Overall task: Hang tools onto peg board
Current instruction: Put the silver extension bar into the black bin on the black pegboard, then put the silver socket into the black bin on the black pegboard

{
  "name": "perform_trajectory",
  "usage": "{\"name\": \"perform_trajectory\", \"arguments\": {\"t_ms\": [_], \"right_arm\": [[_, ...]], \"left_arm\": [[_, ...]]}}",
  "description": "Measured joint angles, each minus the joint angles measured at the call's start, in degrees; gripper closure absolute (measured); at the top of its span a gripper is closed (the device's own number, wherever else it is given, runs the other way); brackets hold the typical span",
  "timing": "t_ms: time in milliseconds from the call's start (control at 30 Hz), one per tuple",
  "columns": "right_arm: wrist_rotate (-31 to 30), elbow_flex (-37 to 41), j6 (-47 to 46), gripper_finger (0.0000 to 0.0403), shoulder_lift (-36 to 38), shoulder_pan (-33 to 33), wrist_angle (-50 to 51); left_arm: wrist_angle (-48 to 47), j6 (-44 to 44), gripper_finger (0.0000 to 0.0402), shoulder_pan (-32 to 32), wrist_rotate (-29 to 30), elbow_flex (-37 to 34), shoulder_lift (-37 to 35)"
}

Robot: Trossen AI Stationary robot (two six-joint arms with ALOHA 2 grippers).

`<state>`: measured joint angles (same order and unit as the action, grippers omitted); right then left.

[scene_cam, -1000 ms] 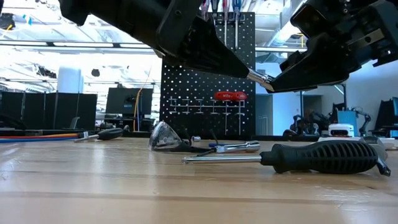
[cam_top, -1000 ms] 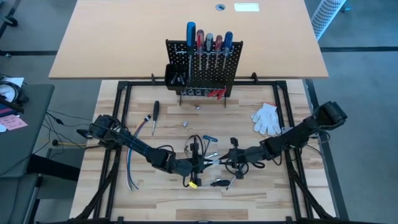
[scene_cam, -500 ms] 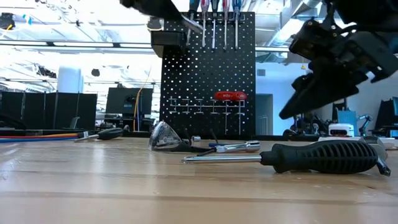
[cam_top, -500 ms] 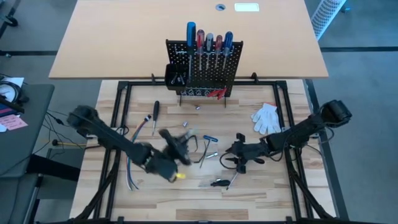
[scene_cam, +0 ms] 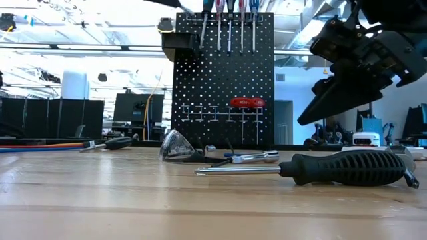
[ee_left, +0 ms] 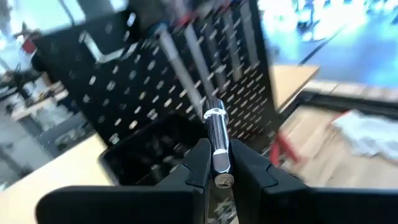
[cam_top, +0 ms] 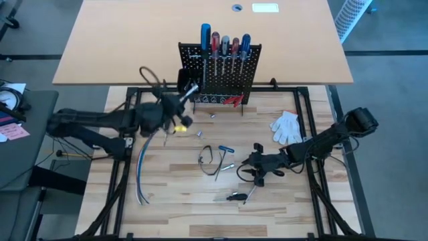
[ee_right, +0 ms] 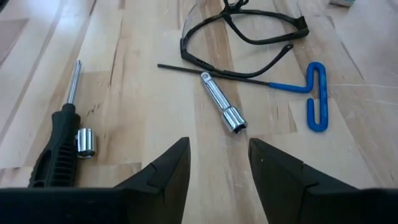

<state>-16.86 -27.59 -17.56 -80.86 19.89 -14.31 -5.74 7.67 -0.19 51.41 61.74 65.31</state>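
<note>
The peg board (cam_top: 221, 70) stands upright at the far middle, with screwdrivers (cam_top: 224, 43) along its top rail and red pliers (cam_top: 233, 100) at its foot. My left gripper (cam_top: 188, 91) is high beside the board's black bin (cam_top: 185, 80), shut on a silver metal bit (ee_left: 216, 134). My right gripper (ee_right: 217, 163) hovers open over the table's right middle, touching nothing. Ahead of it on the wood lie a silver socket bit (ee_right: 224, 109), a blue T-handle key (ee_right: 317, 96), a small silver socket (ee_right: 85, 142) and a black-handled screwdriver (ee_right: 57, 152). My left gripper pinches the silver bit between its two fingers at the bit's near end (ee_left: 221, 167). The fingers run almost level from the table's left toward the peg board, and the bit lies along them, sticking out past their tips. It is lifted clear, in front of the bin.
Black safety glasses (cam_top: 208, 155) lie mid-table and a white glove (cam_top: 287, 127) at the right. A bundle of loose cables (cam_top: 140, 177) trails off the left side. Small silver bits (cam_top: 199, 133) sit before the board.
My left gripper has risen from the table's near middle and swung toward the far edge, up to the peg board's bin, carrying the silver bit and tipping up to nearly level. My right gripper has let go of the bit's other end and opened, staying in place.
</note>
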Motion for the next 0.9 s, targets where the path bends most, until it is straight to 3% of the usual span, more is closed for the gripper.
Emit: {"name": "perform_trajectory", "arguments": {"t_ms": [133,367,667,900], "right_arm": [[0.00,-0.01,0.02,0.0232,0.00,-0.55,0.16],[0.00,0.00,0.02,0.0232,0.00,-0.53,0.43],[0.00,0.01,0.00,0.0232,-0.02,-0.53,0.44],[0.00,0.02,0.02,0.0232,-0.02,-0.53,0.45]], "left_arm": [[-4.84,-3.10,0.0370,5.24,-3.02,2.52,0.96],[-6.18,-5.43,0.0347,9.07,-3.42,3.38,1.32],[-7.73,-6.51,0.0276,10.51,-6.18,3.40,1.58],[-5.43,-2.16,0.0270,8.24,-6.15,3.43,0.57]]}}
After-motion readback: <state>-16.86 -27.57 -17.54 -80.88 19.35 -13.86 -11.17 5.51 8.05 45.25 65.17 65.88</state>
